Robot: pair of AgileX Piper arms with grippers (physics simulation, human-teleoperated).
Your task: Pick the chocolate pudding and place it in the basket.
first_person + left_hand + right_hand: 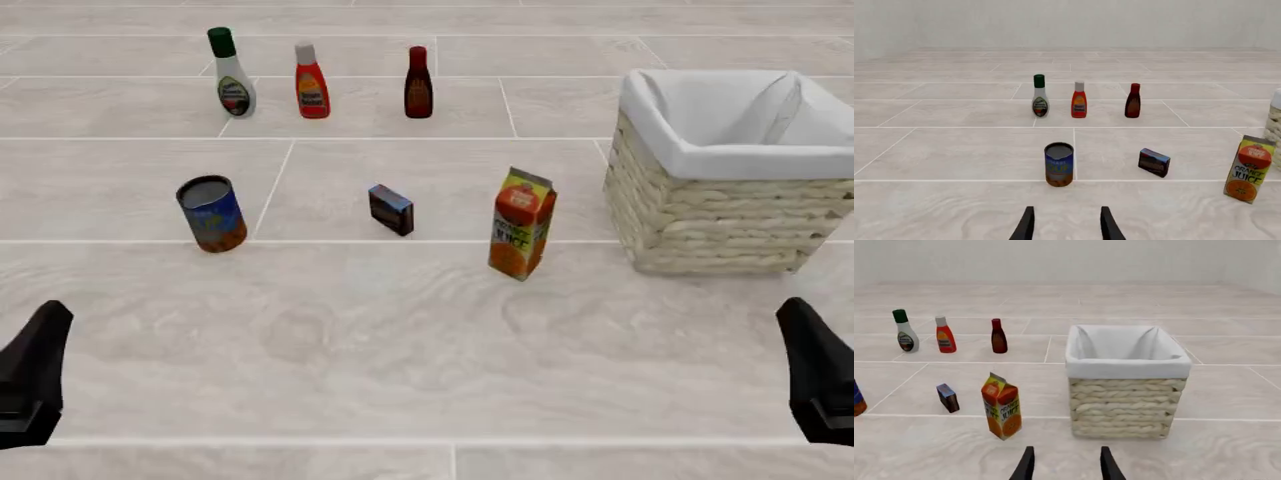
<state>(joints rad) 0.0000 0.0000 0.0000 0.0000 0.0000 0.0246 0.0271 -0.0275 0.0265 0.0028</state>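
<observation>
The pudding point(391, 209) stands on edge on the pale tiled surface point(400, 350), near the middle of the front view, with nothing touching it. To its left, well apart, stands a blue-and-orange can point(212, 213), upright with its grey top showing. To its right, near but not touching, a tall orange juice carton point(522, 223) stands upright. Farther right again sits the basket point(727, 215), its white cloth lining folded over the rim; its inside shows only cloth in the right wrist view.

Along the far side of the surface three bottles stand in a row, each apart from the next: a white bottle with a green cap point(231, 74), a red bottle with a white cap point(311, 82) and a dark red bottle point(419, 83).

The left gripper point(1066, 226) is low at the near left corner of the front view, well short of every item. In its own wrist view its two dark fingers are spread with bare surface between them, holding nothing; the can lies straight ahead of it and the pudding point(1154, 162) ahead and off to one side. The right gripper point(1066, 466) sits at the near right corner, likewise parted and empty, with the basket point(1126, 405) ahead of it and the pudding point(948, 397) beyond the juice carton point(1001, 406).
</observation>
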